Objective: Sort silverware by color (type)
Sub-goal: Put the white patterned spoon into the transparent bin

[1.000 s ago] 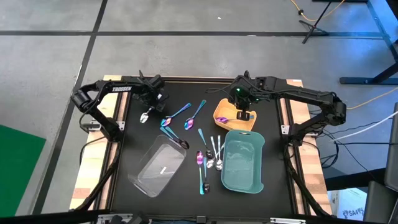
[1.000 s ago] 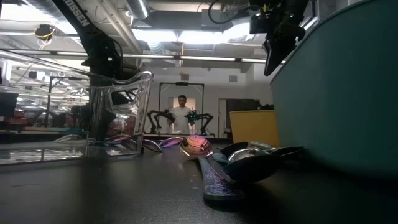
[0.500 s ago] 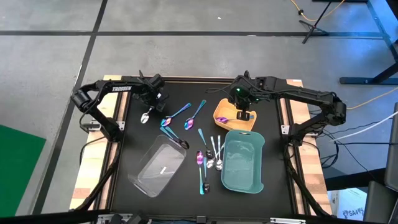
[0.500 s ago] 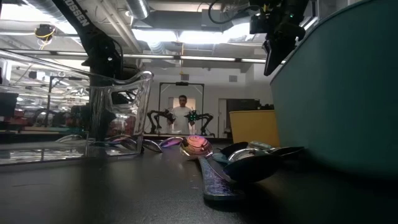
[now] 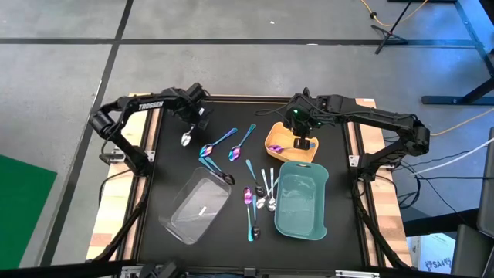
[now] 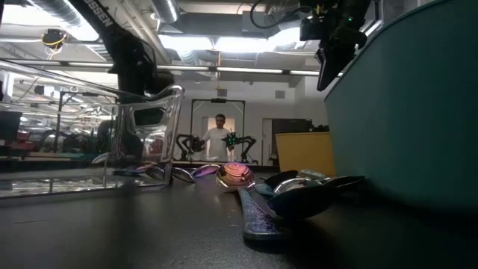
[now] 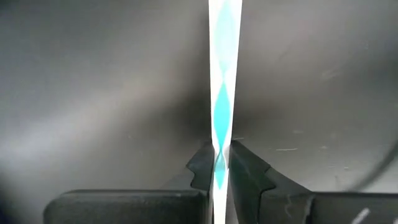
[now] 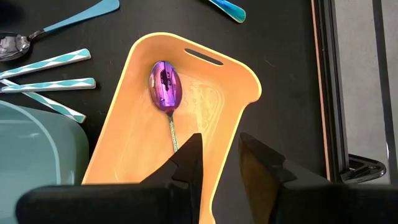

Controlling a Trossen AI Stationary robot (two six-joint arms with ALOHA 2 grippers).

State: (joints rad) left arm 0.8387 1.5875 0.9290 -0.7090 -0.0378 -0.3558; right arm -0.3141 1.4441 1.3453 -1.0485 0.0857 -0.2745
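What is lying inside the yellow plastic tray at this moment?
Inside the yellow plastic tray lies one iridescent purple spoon. The right end effector hovers over it, open, covering the end of the spoon's handle.

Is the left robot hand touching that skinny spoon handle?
Touching. The left wrist view shows the left gripper pinching the thin teal-and-white spoon handle, both fingers pressed against it.

In the left wrist view, a teal-patterned handle point(image 7: 221, 93) runs off the picture's edge, its head unseen. In the low view, the teal tray point(image 6: 403, 112) is cut off by the edge, and the far-off person point(image 6: 219, 138) is small but can be made out. Spoon shapes behind the clear tray point(image 6: 89, 127) blur together.
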